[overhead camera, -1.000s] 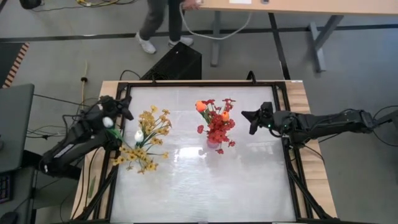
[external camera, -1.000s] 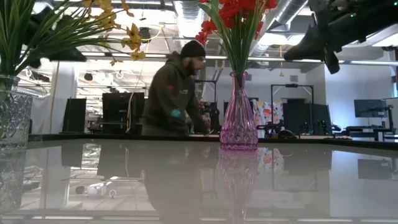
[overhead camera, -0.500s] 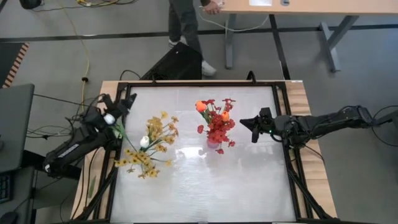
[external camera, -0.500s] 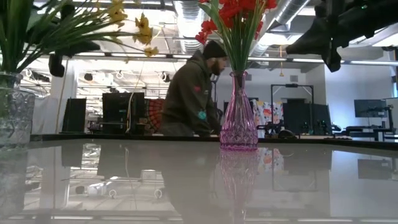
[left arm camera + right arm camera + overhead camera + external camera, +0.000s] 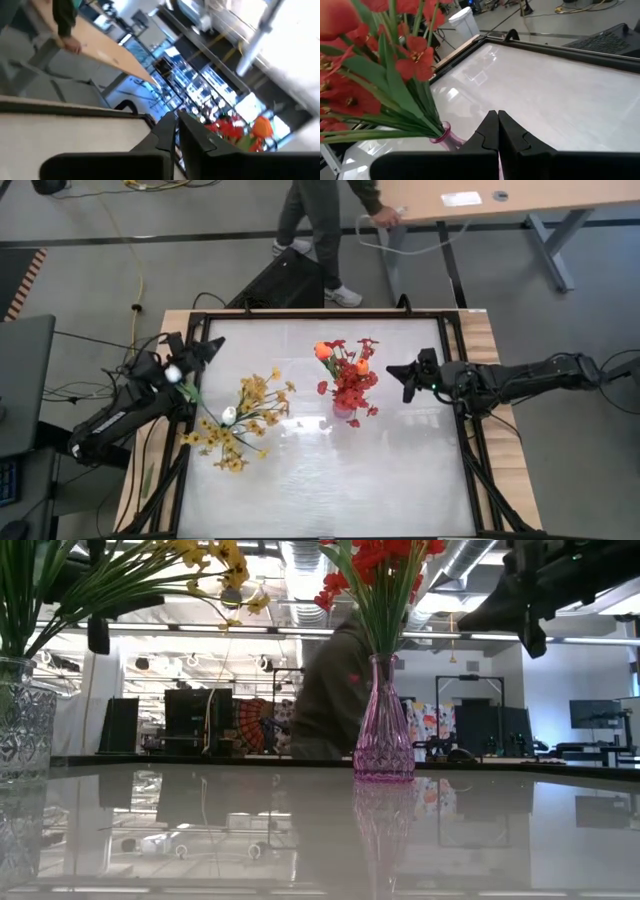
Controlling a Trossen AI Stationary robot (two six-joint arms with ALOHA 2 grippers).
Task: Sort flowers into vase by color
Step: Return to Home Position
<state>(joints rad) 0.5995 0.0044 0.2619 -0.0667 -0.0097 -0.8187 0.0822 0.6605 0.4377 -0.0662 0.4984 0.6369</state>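
Yellow blossom sprays [image 5: 245, 405] with a white tulip bud [image 5: 228, 415] stand in a clear glass vase [image 5: 22, 720] at the table's left. A second white bud [image 5: 172, 372] shows over my left arm; I cannot tell whether it touches the arm. Red blossom sprays [image 5: 350, 385] and orange tulip buds [image 5: 322, 351] stand in a pink glass vase [image 5: 383, 730] at mid table. My left gripper [image 5: 212, 346] is shut and empty, up in the air on the far side of the yellow bunch. My right gripper [image 5: 397, 372] is shut and empty, level, to the right of the red flowers [image 5: 415, 60].
A black frame [image 5: 465, 430] runs round the white table top. The table's near half [image 5: 330, 480] is bare. A person [image 5: 320, 220] stands at a wooden desk beyond the far edge.
The yellow sprays and the white bud among them have swung toward the table's near right, while the clear vase stays put. My left gripper has gone a little up and to the right. The person behind the table has walked to the right.
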